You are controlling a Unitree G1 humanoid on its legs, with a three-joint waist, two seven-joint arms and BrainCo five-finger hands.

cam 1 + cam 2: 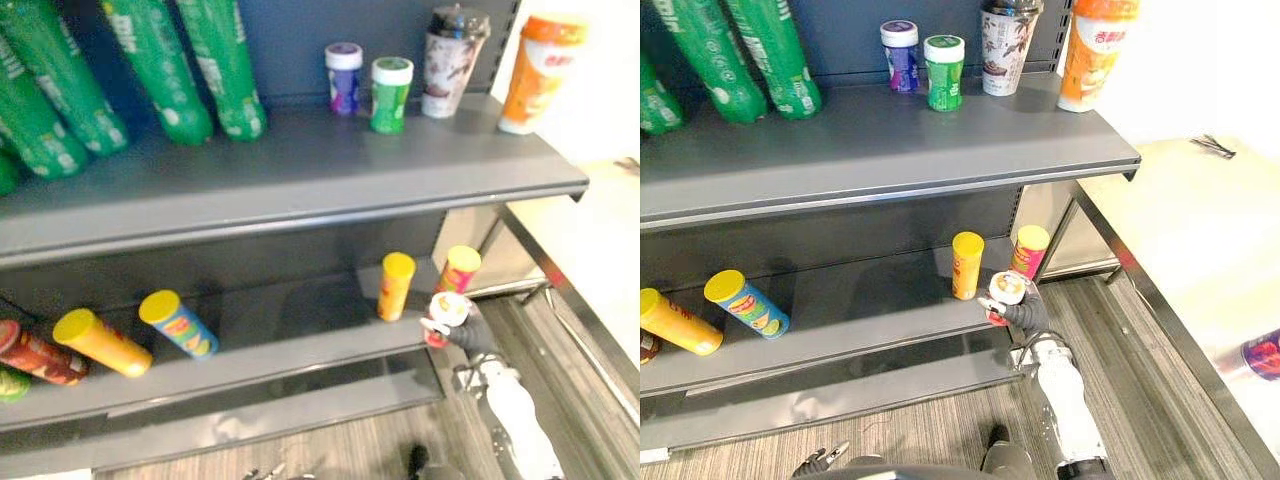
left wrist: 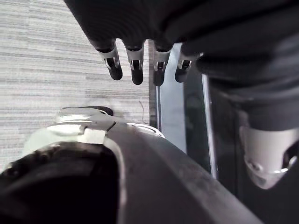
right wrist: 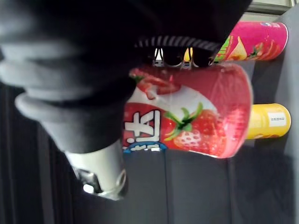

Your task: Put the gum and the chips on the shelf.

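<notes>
A red gum bottle (image 3: 196, 112) is gripped by the right hand (image 1: 1028, 313) at the near edge of the lower shelf (image 1: 870, 330); the left hand (image 2: 135, 65) is held open, empty.

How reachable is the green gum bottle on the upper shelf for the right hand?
Probably not yet: the right hand is curled round the red gum bottle by the lower shelf, and the green gum bottle stands well above it.

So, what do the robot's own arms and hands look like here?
The right arm is a smooth white shell. A dark ribbed cover wraps the wrist and back of the right hand. The left hand has the same dark cover, with silver fingers ending in dark tips.
</notes>
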